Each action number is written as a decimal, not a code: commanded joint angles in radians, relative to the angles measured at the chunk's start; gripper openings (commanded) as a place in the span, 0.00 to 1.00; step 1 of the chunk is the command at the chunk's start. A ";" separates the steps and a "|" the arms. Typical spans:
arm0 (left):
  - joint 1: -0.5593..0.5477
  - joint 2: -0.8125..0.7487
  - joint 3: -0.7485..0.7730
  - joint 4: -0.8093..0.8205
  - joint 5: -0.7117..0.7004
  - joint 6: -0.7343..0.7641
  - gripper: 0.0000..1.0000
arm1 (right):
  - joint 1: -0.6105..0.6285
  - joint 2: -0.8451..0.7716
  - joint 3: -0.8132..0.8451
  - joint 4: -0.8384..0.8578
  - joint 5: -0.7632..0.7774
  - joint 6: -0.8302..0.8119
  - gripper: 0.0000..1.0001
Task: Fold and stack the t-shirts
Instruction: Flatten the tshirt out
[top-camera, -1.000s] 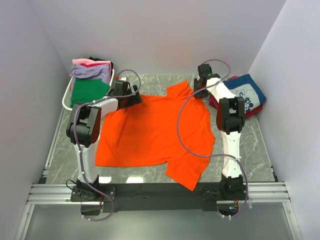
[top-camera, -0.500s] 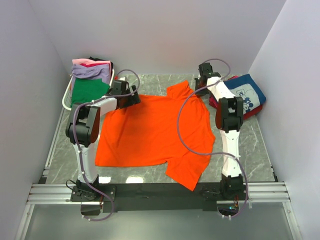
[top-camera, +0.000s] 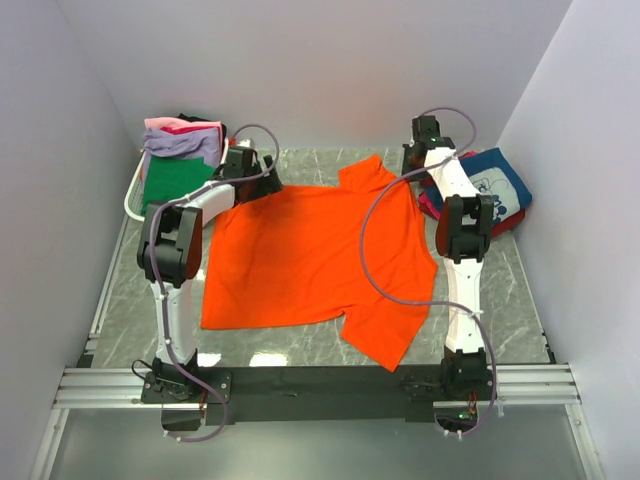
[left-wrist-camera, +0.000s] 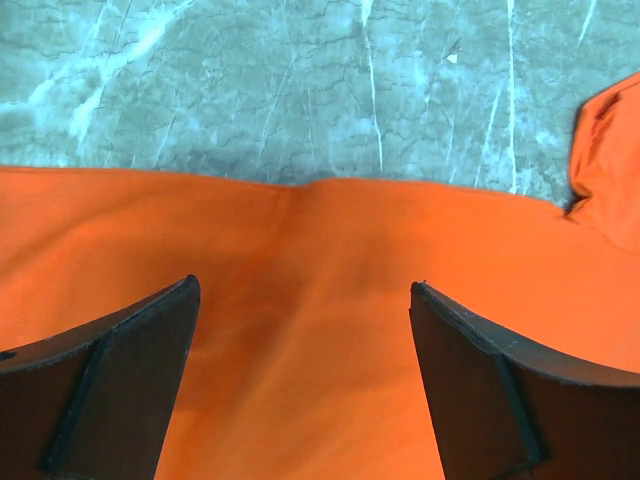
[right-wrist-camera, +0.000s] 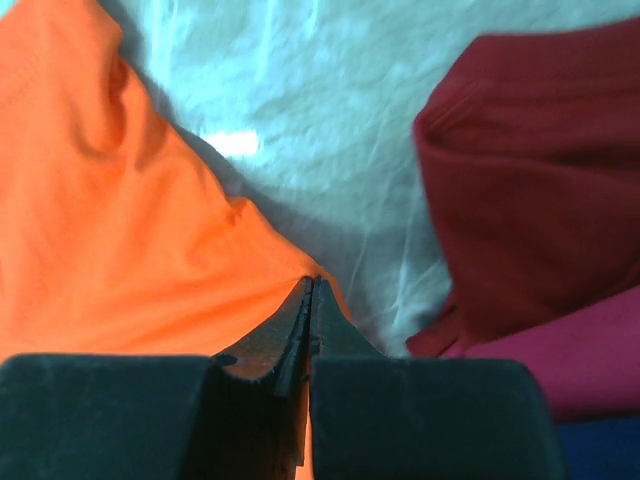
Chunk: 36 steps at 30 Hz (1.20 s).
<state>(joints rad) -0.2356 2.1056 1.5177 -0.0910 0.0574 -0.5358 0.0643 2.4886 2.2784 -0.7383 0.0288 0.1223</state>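
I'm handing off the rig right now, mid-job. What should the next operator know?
Left claw: open, hovering over the far edge of the orange t-shirt, gripping nothing.
Right claw: shut on that shirt's far right edge.
The shirt lies spread on the table, unfolded. Folded tees, navy on top, sit far right; the basket far left holds more tees.
Left: fold the orange one, stack it, then work through the basket.

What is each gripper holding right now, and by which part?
The right gripper is pinched shut on the orange t-shirt at its far right edge, beside the far sleeve. The left gripper is open over the far edge, holding nothing.
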 joint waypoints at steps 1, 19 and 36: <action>0.001 0.027 0.062 -0.001 0.022 0.002 0.92 | -0.021 0.021 0.064 0.005 0.026 0.010 0.00; -0.036 -0.096 0.165 -0.029 -0.014 0.057 0.92 | -0.049 -0.117 0.006 0.057 -0.067 0.007 0.55; -0.090 -0.959 -0.727 -0.067 -0.369 -0.061 0.93 | 0.134 -0.677 -0.606 0.289 -0.075 0.063 0.75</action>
<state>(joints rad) -0.3256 1.2449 0.8936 -0.1181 -0.2173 -0.5335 0.1703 1.9156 1.7939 -0.5198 -0.0532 0.1478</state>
